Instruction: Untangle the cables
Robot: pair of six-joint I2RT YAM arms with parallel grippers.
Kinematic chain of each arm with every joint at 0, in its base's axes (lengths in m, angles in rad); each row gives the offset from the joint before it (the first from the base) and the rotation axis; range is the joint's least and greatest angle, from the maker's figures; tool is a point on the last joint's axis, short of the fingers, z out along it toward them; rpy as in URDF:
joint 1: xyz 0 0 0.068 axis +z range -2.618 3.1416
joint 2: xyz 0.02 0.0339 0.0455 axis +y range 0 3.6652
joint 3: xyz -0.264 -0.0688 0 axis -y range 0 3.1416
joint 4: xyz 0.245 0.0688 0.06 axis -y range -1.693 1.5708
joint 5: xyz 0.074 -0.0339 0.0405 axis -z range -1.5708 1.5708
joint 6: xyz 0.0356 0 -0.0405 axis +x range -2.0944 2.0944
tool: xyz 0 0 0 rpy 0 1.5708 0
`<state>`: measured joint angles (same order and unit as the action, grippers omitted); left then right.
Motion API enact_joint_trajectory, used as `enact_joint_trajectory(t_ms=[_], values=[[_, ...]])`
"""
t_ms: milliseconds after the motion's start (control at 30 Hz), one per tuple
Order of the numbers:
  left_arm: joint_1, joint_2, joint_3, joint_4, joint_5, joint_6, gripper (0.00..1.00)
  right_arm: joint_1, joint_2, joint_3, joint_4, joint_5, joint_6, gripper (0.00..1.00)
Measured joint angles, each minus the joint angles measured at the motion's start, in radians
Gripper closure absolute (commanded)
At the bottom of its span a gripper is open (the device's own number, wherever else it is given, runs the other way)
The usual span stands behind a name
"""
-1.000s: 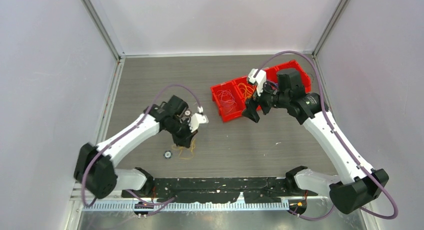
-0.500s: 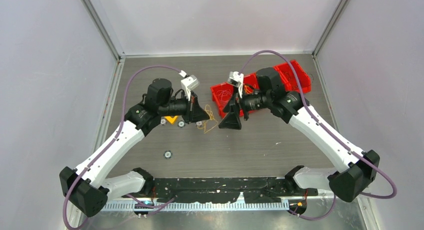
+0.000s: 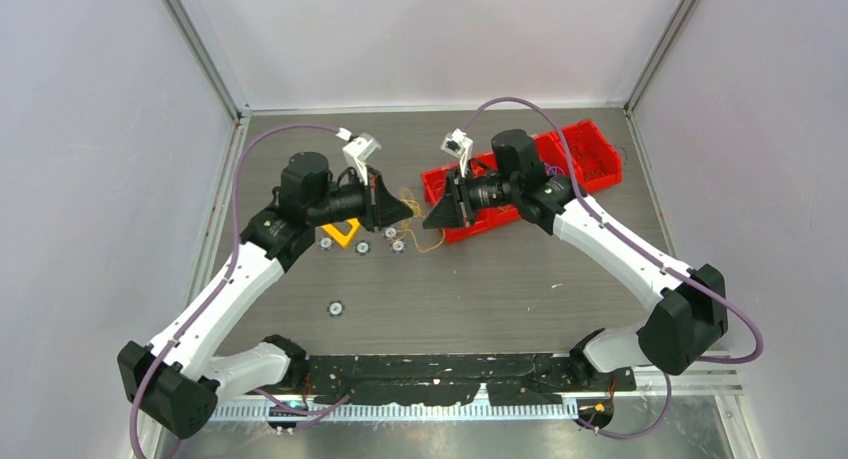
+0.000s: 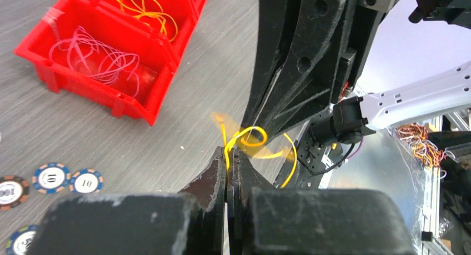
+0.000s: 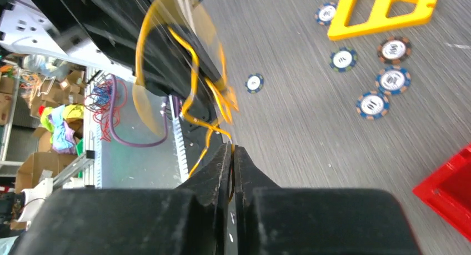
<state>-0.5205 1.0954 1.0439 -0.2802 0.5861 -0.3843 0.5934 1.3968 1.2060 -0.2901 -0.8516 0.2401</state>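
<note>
A small tangle of thin yellow-orange cables hangs above the table between my two grippers, which meet tip to tip. My left gripper is shut on a yellow strand that loops out past its tips. Facing it, my right gripper is shut on another yellow-orange strand of the same tangle, pinched at its tips. More loose cables lie in the red bins: pinkish-purple ones in one compartment, yellow ones in the one beside it.
The red bins stand just behind the right gripper at the back right. Several poker chips and a flat yellow triangle lie below the left gripper. One chip lies alone nearer the front.
My right gripper moved left to the tangle and shut on a yellow strand. The left arm lifted the cables from the table and carried them back and to the right.
</note>
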Motion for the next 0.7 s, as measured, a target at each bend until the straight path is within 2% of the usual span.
enact_joint_trajectory(t_ms=[300, 600, 633, 700], values=[[0.17, -0.069, -0.01, 0.004, 0.165, -0.035, 1.0, -0.108, -0.095, 0.021, -0.159, 0.095, -0.251, 0.95], [0.181, -0.003, -0.041, 0.106, 0.274, -0.08, 1.0, -0.211, -0.097, 0.155, -0.264, 0.143, -0.41, 0.95], [0.178, 0.01, -0.041, 0.116, 0.271, -0.076, 0.92, -0.233, -0.09, 0.179, -0.266, 0.133, -0.413, 0.95], [0.175, 0.026, -0.041, 0.131, 0.262, -0.069, 0.61, -0.272, -0.074, 0.22, -0.273, 0.116, -0.415, 0.95]])
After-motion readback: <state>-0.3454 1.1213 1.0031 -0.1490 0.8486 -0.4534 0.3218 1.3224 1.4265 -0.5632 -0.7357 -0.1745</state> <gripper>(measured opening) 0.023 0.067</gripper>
